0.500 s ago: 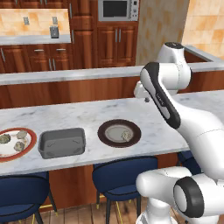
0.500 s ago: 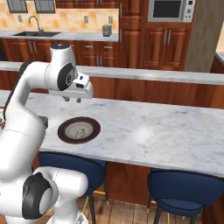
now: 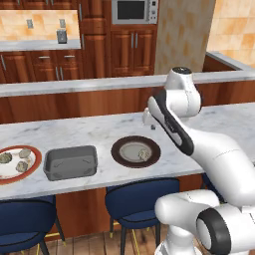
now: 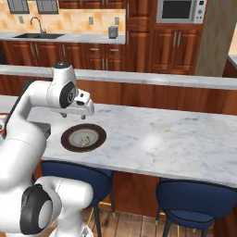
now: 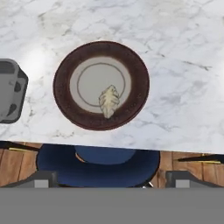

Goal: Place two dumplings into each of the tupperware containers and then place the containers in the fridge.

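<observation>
The gripper [image 5: 109,179], jaws spread and empty, hangs above the brown plate [image 5: 65,105]. First pick, I judge: it must descend onto the dumpling [image 5: 109,100], then carry it to the grey container [image 3: 70,162].

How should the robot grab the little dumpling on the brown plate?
Probably straight down from above, pinching the dumpling across its narrow middle. It lies flat on the brown-rimmed plate, longer one way than the other. The open pincer already hangs over it.

The dark grey container [image 5: 11,89] is cut off at the hand view's left edge, and the red-rimmed plate [image 3: 15,164] by the left base view's edge.
</observation>
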Controlling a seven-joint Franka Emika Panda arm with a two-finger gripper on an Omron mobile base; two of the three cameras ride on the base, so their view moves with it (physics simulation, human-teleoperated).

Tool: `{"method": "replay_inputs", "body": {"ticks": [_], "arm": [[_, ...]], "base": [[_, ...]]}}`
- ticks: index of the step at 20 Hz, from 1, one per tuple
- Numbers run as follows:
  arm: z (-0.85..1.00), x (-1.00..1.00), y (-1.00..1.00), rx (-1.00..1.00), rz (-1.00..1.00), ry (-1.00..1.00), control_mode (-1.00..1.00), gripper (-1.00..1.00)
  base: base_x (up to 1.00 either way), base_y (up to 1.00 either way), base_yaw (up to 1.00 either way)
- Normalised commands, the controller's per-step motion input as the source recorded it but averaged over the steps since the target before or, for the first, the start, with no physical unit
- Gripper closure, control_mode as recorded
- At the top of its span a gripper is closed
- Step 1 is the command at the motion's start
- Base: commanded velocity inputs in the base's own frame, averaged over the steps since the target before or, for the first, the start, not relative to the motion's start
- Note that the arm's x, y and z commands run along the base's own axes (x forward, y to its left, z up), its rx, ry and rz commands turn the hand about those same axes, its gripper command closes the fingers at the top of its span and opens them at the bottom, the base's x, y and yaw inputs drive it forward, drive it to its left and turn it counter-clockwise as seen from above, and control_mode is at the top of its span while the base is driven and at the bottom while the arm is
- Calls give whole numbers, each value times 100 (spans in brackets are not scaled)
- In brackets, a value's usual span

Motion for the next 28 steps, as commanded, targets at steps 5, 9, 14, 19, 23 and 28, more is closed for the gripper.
{"method": "replay_inputs", "body": {"ticks": [5,9,14,19,23,28], "arm": [[-75,24,1,0,0,0,-100,-100],[-69,67,2,0,0,8,-100,-100],[-51,50,5,0,0,12,-100,-100],[-25,28,14,0,0,7,-100,-100],[-44,51,10,0,0,12,-100,-100],[-36,33,1,0,0,12,-100,-100]], "base": [[0,0,0],[0,0,0],[0,0,0],[0,0,0],[0,0,0],[0,0,0]]}}
